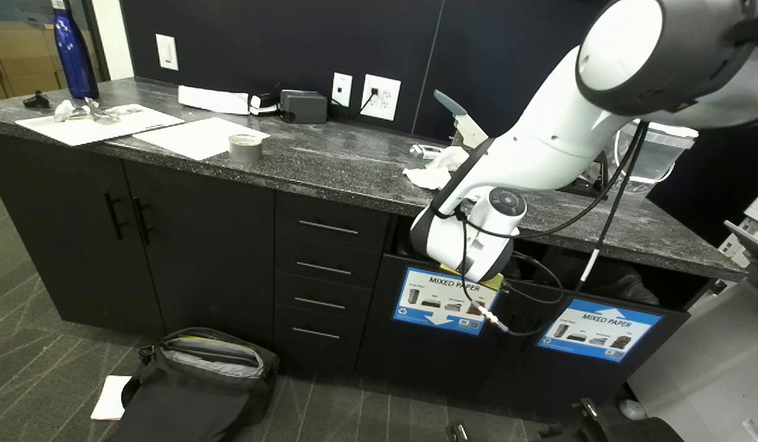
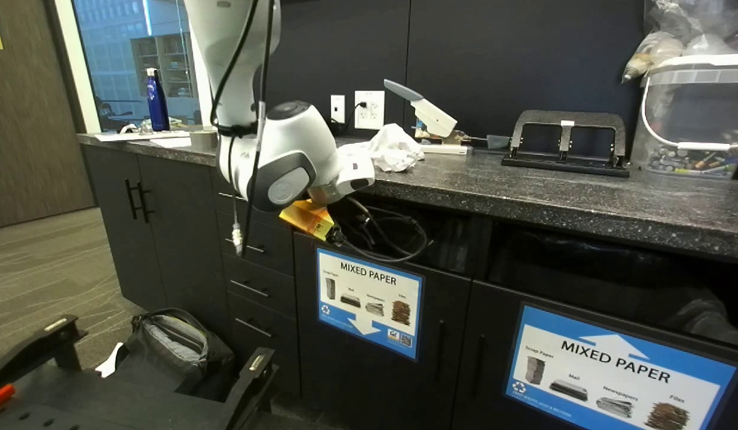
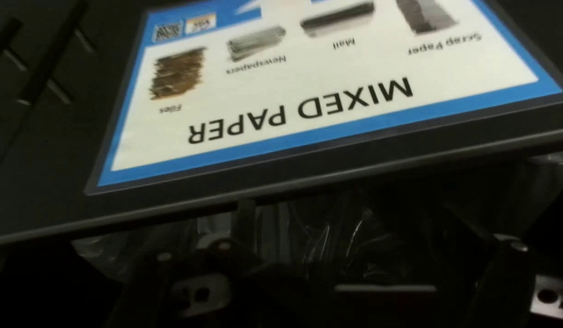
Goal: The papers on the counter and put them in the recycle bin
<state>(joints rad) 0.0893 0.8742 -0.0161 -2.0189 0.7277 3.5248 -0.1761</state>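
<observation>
The Franka arm (image 1: 538, 147) bends down at the near edge of the counter (image 1: 329, 159), its wrist angled at the left recycle bin opening (image 2: 455, 236), just above a MIXED PAPER sign (image 1: 445, 301). In the wrist view the gripper (image 3: 354, 223) is spread — jaws well apart in the dark, with a clear plastic liner (image 3: 322, 234) beyond them.

Crumpled white papers (image 2: 395, 148) sit on the counter behind the wrist, just to the near left of a stapler (image 2: 431, 116) with a raised handle. More white scraps (image 1: 64, 110) lie at the left end, on a flat sheet (image 1: 65, 132) near a blue bottle (image 1: 75, 58). Right of that come a second sheet (image 1: 201, 136) and a roll of tape (image 1: 245, 148) — both by the near edge.

Over to the right stand a black three-hole punch (image 2: 565, 143) and a clear bucket (image 2: 691, 113) with a white handle. An open dark bag (image 1: 219, 393) lies on the floor at the near left.
</observation>
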